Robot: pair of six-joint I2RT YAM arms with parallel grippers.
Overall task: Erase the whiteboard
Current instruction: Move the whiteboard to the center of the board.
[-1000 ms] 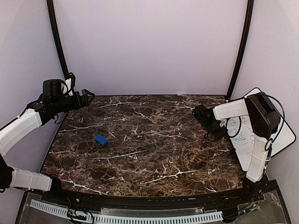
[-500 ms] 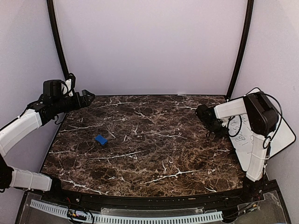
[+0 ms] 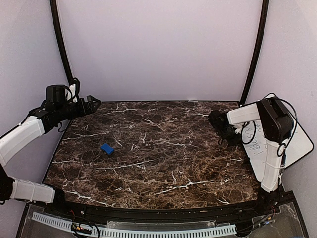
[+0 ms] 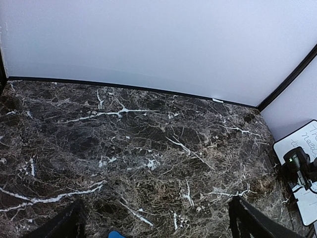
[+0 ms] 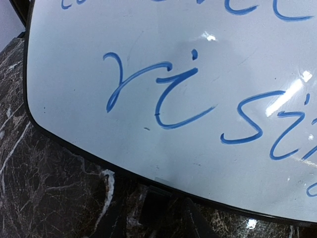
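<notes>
The whiteboard (image 3: 298,145) lies at the table's right edge, partly overhanging it, with blue handwriting across it (image 5: 173,74); it also shows at the right of the left wrist view (image 4: 308,144). My right gripper (image 3: 235,140) is at the board's near rim. In the right wrist view its dark fingers (image 5: 154,206) reach that black rim with a narrow gap between them (image 5: 181,206), tips hidden at the edge. A small blue eraser block (image 3: 107,148) lies on the left of the marble table. My left gripper (image 3: 94,103) hangs open above the far left corner, holding nothing.
The dark marble table (image 3: 158,163) is walled at the back and on both sides by pale panels with black corner posts (image 3: 253,54). The eraser's top (image 4: 115,234) peeks in at the bottom of the left wrist view.
The right gripper has crept slightly toward the whiteboard's edge and its fingers have narrowed. The left arm and the eraser have not moved.
</notes>
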